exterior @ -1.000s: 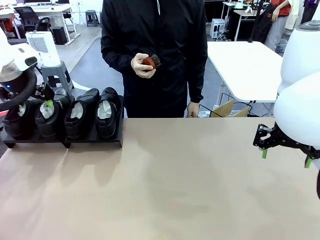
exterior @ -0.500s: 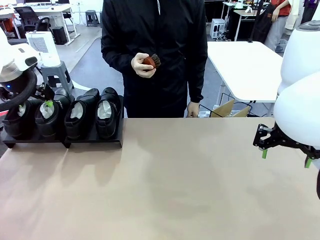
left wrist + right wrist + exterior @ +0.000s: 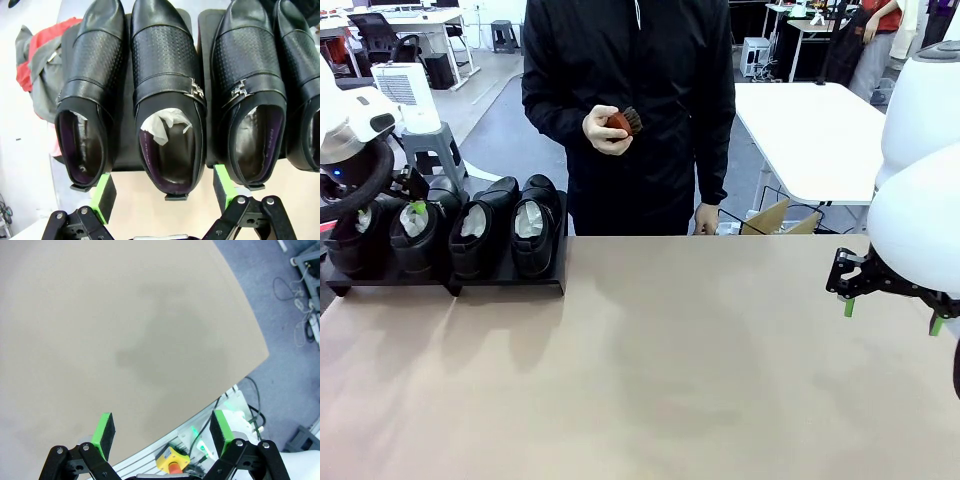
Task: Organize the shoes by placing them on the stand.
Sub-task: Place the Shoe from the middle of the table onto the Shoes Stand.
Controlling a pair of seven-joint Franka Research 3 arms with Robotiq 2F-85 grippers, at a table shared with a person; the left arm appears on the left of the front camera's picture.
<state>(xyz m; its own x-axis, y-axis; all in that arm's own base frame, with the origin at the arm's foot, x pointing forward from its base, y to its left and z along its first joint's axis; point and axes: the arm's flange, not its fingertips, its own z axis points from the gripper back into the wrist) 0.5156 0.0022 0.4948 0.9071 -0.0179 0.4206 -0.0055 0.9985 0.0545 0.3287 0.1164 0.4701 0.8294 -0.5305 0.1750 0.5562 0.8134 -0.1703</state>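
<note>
Four glossy black shoes stand side by side on the low black stand (image 3: 500, 284) at the table's far left: one (image 3: 353, 238), a second (image 3: 415, 238), a third (image 3: 478, 228) and a fourth (image 3: 535, 225). White paper shows in their openings. My left gripper (image 3: 390, 208) hovers open over the two leftmost shoes. In the left wrist view its green pads (image 3: 103, 190) flank the heel of the second shoe (image 3: 167, 95) without touching it, and the stand (image 3: 123, 145) shows between shoes. My right gripper (image 3: 892, 315) hangs open and empty above the table's right side, as the right wrist view (image 3: 162, 432) also shows.
A person stands at the far edge holding a small reddish-brown brush (image 3: 620, 123). A cardboard box (image 3: 775, 218) and a white table (image 3: 820, 130) lie beyond. A red and grey cloth (image 3: 35, 60) lies beside the stand. The table's edge (image 3: 250, 365) runs close under the right gripper.
</note>
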